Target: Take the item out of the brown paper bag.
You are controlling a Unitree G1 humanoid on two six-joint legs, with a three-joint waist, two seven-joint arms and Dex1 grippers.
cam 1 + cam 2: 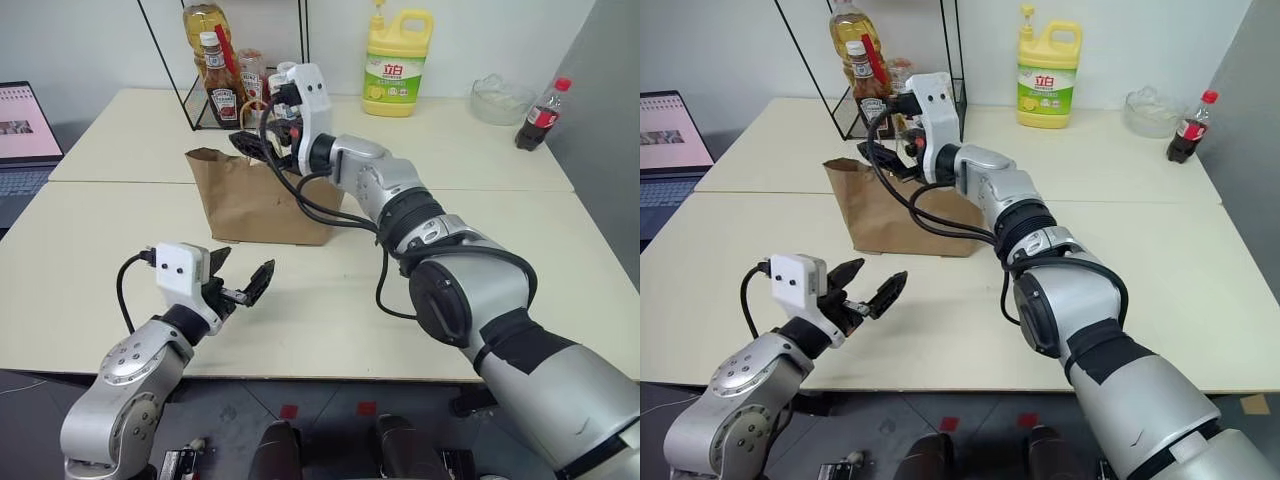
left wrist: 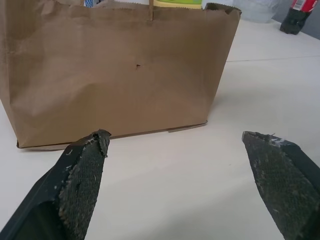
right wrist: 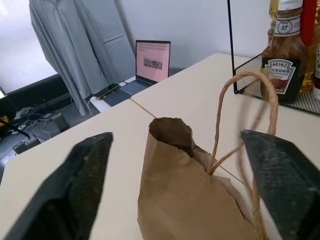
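The brown paper bag stands upright on the table, its top open and its twine handle looping up. The item is hidden inside the bag. My right gripper hovers level over the bag's top edge. It is open, and in the right wrist view the bag's mouth and handle lie between its two wide-spread fingers. My left gripper is open and holds nothing. It sits low over the table in front of the bag and faces the bag's front wall.
Behind the bag stands a black wire rack with sauce bottles. A yellow detergent jug, a glass bowl and a cola bottle sit at the back right. A laptop is at the far left.
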